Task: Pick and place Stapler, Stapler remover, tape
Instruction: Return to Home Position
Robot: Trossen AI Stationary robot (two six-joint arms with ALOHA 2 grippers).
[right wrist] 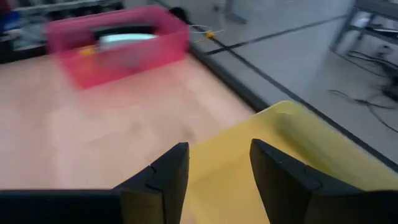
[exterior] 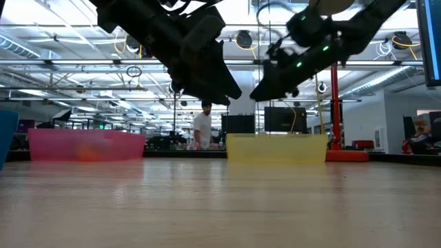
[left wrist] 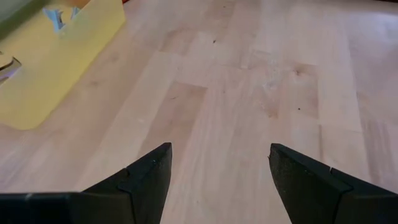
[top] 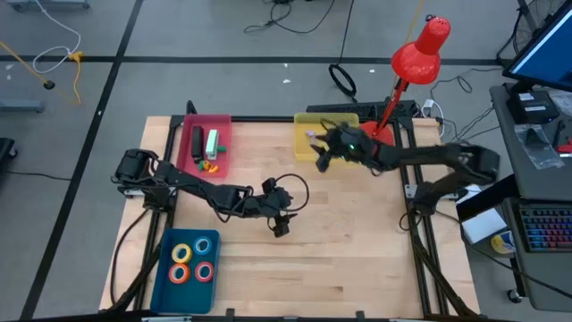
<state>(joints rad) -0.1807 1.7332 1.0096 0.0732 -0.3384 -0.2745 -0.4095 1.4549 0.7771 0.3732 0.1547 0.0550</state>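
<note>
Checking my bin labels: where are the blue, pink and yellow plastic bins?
Blue rectangular plastic bin (top: 185, 298): high view, bare patch of its floor.
Pink rectangular plastic bin (exterior: 55, 146): low view, front wall.
Yellow rectangular plastic bin (exterior: 275, 148): low view, front wall.

Three bins (top: 186, 161) (top: 308, 121) (top: 183, 295), four tape rolls (top: 181, 253) (top: 204, 245) (top: 180, 274) (top: 204, 271), two staplers (top: 197, 140) (top: 212, 143), two dark arms (top: 192, 188) (top: 420, 158) and one red lamp (top: 420, 55).

The light wooden table (top: 340, 259) I work over carries three bins directly on its boards: a pink bin (top: 210, 118) far left, a yellow bin (top: 308, 125) along the same far edge (a gap between them), and a blue bin (top: 183, 297) at the near left corner.
</note>
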